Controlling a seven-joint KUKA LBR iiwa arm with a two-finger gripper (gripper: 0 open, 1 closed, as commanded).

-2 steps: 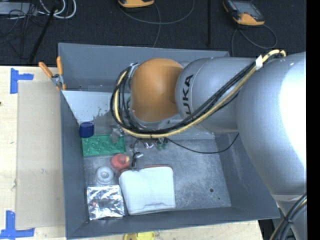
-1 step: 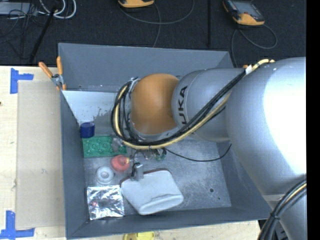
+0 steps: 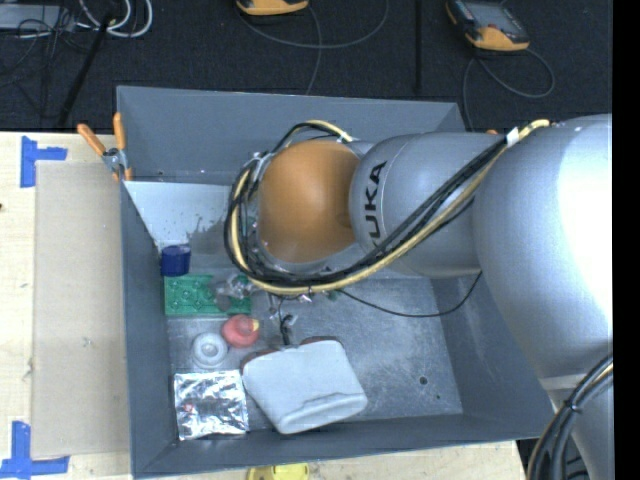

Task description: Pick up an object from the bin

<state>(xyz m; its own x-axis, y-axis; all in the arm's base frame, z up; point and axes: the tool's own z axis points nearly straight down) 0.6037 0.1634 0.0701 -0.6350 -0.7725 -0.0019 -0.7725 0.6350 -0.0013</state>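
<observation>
Gripper (image 3: 284, 326) hung low in the bin (image 3: 440, 368), just beyond the far edge of the white folded cloth (image 3: 303, 385), under the arm's orange cover (image 3: 305, 203). We could not tell whether it was released or clenched, and we saw nothing in its grasp.

Nearest things: the cloth itself, directly on the near side of the tool, and a small red round piece (image 3: 239, 331) just off the cloth's far-left corner, to the tool's left. We judged either a likely target, the cloth being the larger; its long axis ran left-near to right-far.

Further left of the cloth: a clear round cap (image 3: 208, 349), a crinkled foil packet (image 3: 210, 404) touching the cloth's left edge, a green flat plate (image 3: 190, 295) and a blue cylinder (image 3: 175, 260) beyond them.

Right of the cloth the floor lay bare, good room for withdrawal. Left side crowded.
</observation>
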